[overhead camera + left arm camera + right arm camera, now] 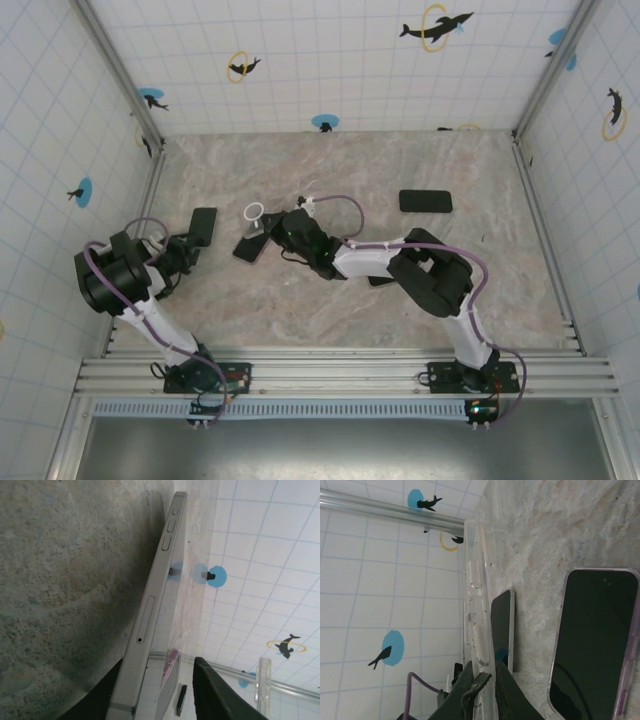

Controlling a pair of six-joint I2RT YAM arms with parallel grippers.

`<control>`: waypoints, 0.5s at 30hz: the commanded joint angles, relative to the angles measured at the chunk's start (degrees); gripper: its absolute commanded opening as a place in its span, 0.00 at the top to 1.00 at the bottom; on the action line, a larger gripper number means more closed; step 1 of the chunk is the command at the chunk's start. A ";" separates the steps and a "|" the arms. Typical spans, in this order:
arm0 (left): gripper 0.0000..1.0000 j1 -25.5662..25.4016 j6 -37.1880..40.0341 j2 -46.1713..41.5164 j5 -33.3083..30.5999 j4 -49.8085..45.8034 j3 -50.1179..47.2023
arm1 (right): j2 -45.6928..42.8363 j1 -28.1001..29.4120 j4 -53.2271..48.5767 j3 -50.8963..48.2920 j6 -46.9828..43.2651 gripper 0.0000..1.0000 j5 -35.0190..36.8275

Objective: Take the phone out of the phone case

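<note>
Marble worktop (350,310), tiled walls round it. L side: left hand (159,680) released, fingers parted. Bare phone (157,580) sits btwn them, edge-on, leaning on one finger, other finger just off it. Centre: right hand (482,677) clenched on edge of clear case (474,605), case empty, near the bare phone. Purple-rimmed phone (592,640) lies flat beside it. Dark phone (425,201) back R, well apart.

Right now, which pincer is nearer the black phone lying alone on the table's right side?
Right. The right pincer, shut on a clear case, is left of the black phone; the left pincer is much farther left.
</note>
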 commanded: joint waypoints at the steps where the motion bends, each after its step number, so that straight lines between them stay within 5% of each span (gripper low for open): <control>1: 0.55 0.41 7.08 -1.14 0.23 -9.26 2.84 | 1.91 0.43 -1.60 3.49 0.48 1.00 1.88; 15: 0.37 0.64 22.60 -4.17 -10.40 -39.77 7.83 | 8.42 2.34 -13.80 16.43 -1.46 0.96 6.40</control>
